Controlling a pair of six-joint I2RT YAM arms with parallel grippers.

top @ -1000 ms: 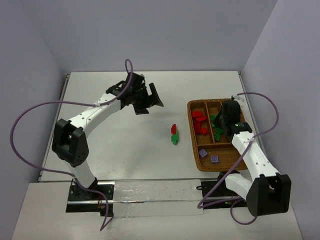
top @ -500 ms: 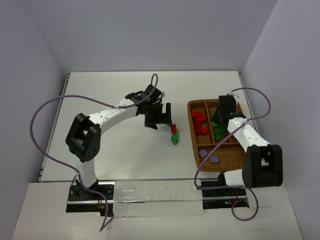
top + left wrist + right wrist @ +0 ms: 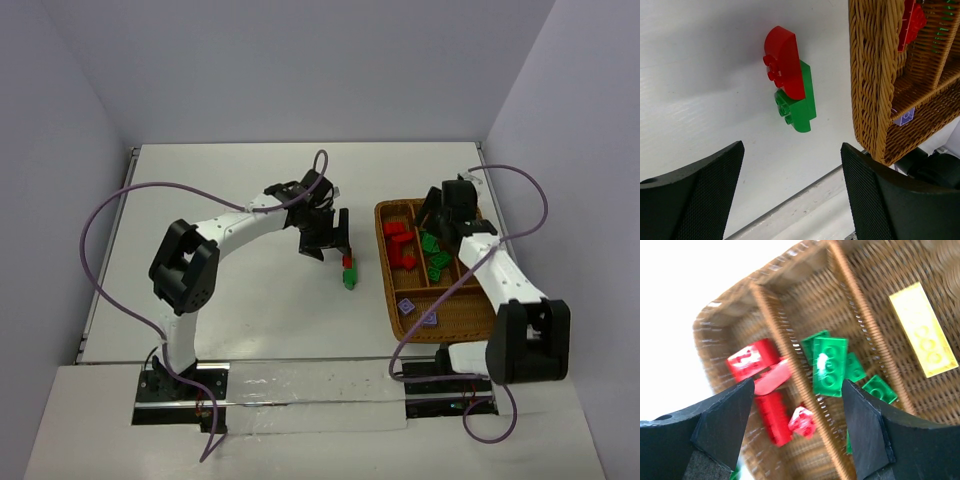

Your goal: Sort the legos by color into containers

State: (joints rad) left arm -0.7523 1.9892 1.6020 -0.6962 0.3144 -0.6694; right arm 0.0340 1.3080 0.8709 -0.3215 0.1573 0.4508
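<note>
Bricks (image 3: 830, 367) sorted in tray (image 3: 867, 75); one red-green stack (image 3: 790, 97) lies unsorted on table (image 3: 700, 60). Left gripper (image 3: 790, 170), right gripper (image 3: 797, 395): fingers spread, empty.

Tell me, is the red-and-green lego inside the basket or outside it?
Outside. The red-and-green lego lies on the white table, beside the wicker tray and not touching it.
</note>
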